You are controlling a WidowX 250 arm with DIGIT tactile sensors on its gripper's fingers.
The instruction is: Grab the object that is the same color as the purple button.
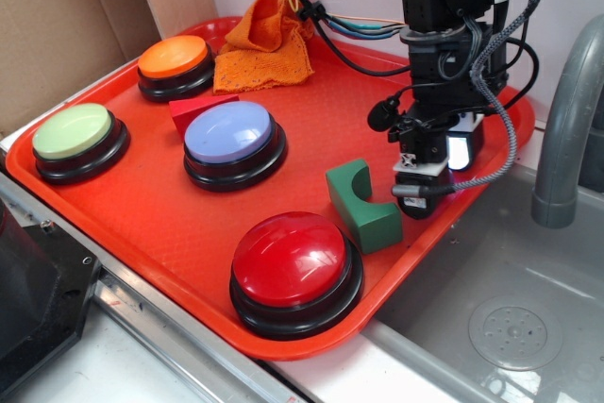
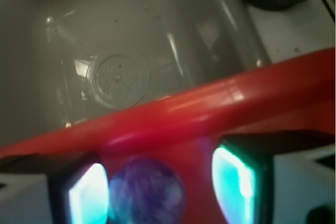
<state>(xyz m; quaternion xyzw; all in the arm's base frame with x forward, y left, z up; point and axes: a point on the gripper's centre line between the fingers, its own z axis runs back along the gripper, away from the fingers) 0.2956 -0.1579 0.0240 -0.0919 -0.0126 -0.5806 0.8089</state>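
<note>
In the middle left of the outside view sits the purple button (image 1: 233,134). At the right edge of the tray (image 1: 142,224), the gripper (image 2: 163,187) has its glowing fingers (image 2: 89,195) apart, with the purple ball (image 2: 147,192) between them. If they squeeze crooked, the slippery ball could roll into the sink (image 2: 115,51).

In the exterior view the gripper (image 1: 429,175) hides the purple ball completely, but its own jaw gap can be made out. The wrist view is blurred: the ball (image 2: 148,191) between the 2 glowing fingers (image 2: 86,195) is cut off by the bottom edge, and contact with the pads cannot be told. The red wedge block (image 1: 200,110) is partly hidden behind the purple button (image 1: 232,139).
</note>
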